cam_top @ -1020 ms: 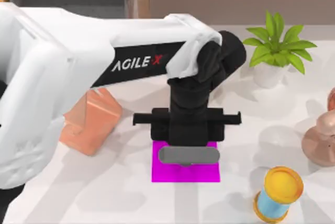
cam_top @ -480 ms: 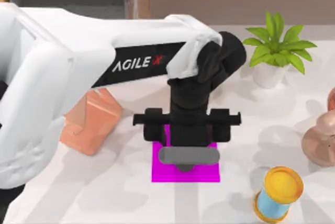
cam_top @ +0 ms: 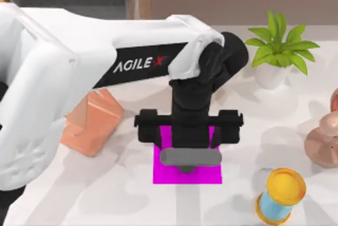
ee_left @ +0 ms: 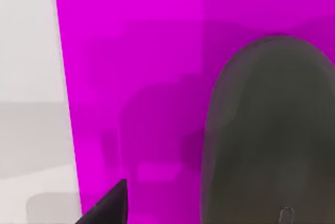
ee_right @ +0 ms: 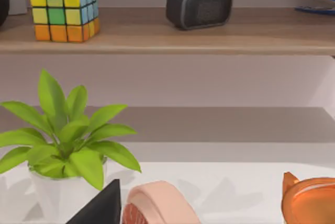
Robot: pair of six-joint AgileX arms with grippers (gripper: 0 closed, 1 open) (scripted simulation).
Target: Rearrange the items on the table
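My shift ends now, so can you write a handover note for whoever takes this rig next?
Left pincer: open, low over the computer mouse.
Mouse: lies on the magenta mat on the table; it looks placed and released.
Right pincer: parked facing the potted plant.
Left to do: probably lift the left pincer away, then go on to the other items.

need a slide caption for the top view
Left pincer open above the mouse on the magenta mat.

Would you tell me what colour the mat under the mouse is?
Magenta: the mat beneath the dark grey mouse shows best in the left wrist view.
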